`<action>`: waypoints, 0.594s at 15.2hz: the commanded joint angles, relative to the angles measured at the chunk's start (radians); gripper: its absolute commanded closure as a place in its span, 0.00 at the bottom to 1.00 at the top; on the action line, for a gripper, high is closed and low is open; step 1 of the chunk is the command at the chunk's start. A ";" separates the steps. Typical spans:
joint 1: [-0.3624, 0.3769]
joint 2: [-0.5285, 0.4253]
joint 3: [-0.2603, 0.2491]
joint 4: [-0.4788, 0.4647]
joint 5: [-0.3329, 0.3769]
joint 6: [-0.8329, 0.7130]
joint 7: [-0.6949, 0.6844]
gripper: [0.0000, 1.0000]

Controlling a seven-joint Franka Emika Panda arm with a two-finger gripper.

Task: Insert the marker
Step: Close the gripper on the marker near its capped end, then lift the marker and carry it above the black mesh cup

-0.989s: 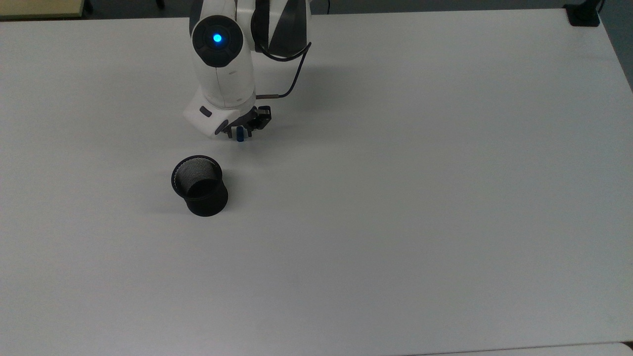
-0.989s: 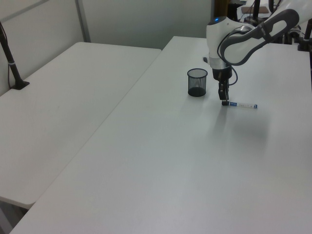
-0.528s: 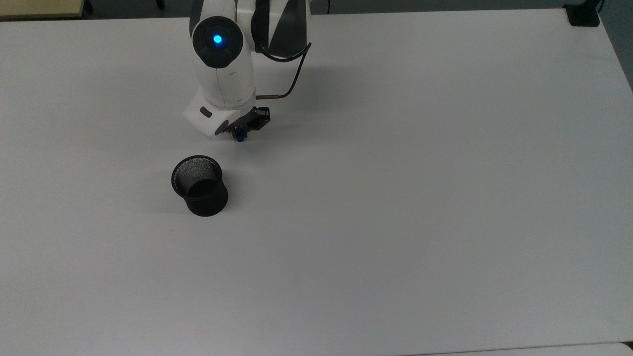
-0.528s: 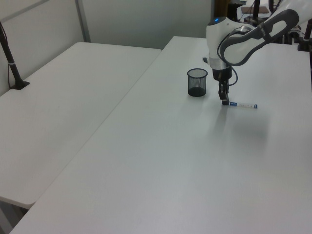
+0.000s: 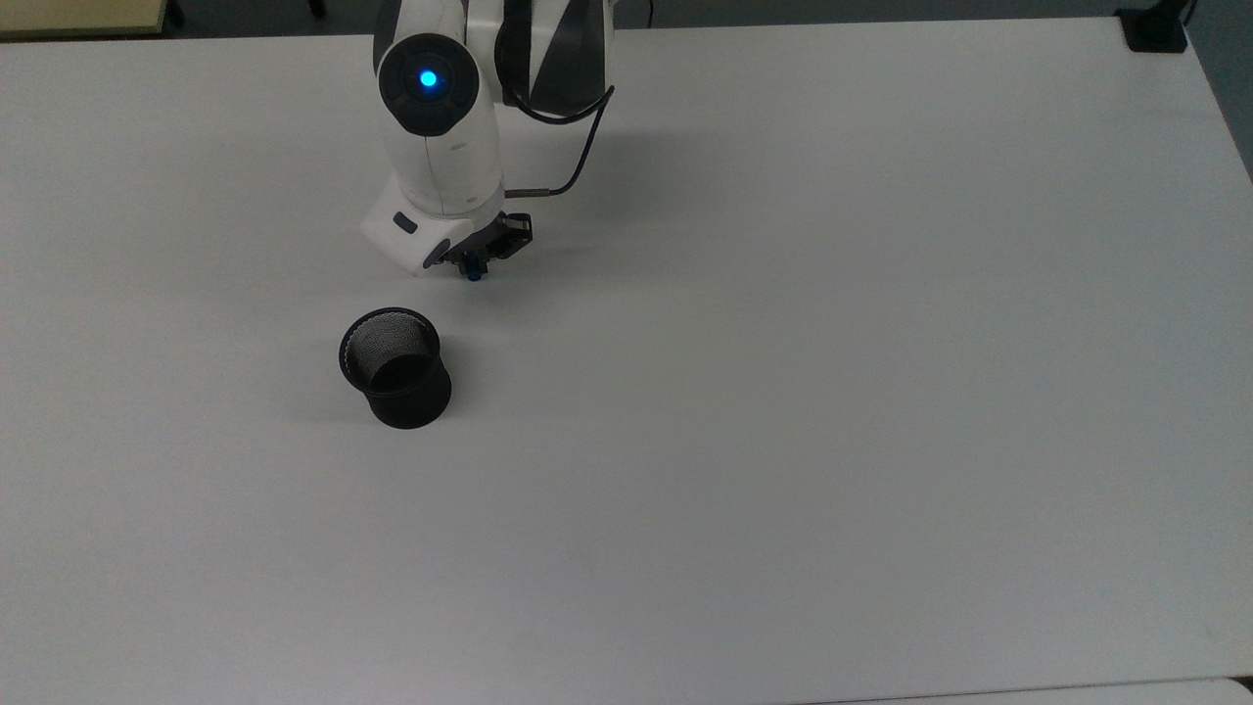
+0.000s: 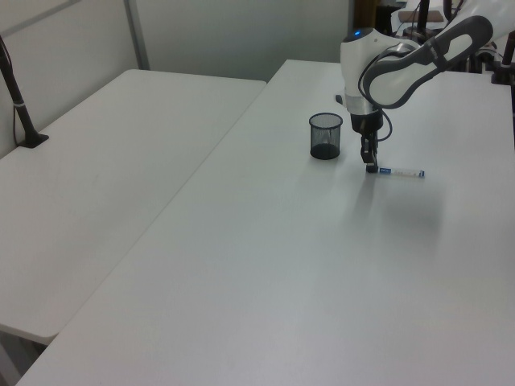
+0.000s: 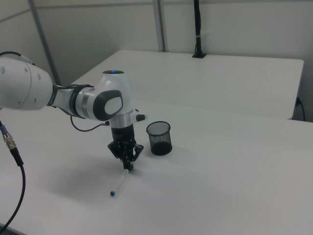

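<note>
The marker (image 6: 401, 173) lies flat on the white table, its white barrel pointing toward the left view's right. In the right view the marker (image 7: 119, 182) stretches from the gripper toward the front, ending in a small blue tip. My gripper (image 5: 476, 262) points straight down at the table and is shut on the marker's blue cap end (image 5: 474, 269). The gripper (image 6: 370, 166) stands just to the right of the black mesh cup (image 6: 325, 135) in the left view. The cup (image 5: 396, 367) is upright and empty.
The white table (image 5: 832, 392) spreads wide to the top view's right and bottom. A second white table (image 6: 96, 169) adjoins at the left view's left. A black clamp post (image 6: 20, 104) stands on it. A black cable (image 5: 578, 157) hangs off the arm.
The fingers have closed in on the marker's blue cap; one second ago they stood wider apart around it. The arm and the cup have hardly moved.
</note>
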 commanded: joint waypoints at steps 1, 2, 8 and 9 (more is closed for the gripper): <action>0.006 -0.054 -0.012 0.019 0.002 -0.022 -0.007 0.97; 0.009 -0.064 -0.024 0.054 0.009 -0.068 -0.007 0.97; 0.011 -0.100 -0.070 0.279 0.094 -0.128 -0.016 0.96; 0.009 -0.100 -0.081 0.307 0.109 -0.116 -0.019 0.97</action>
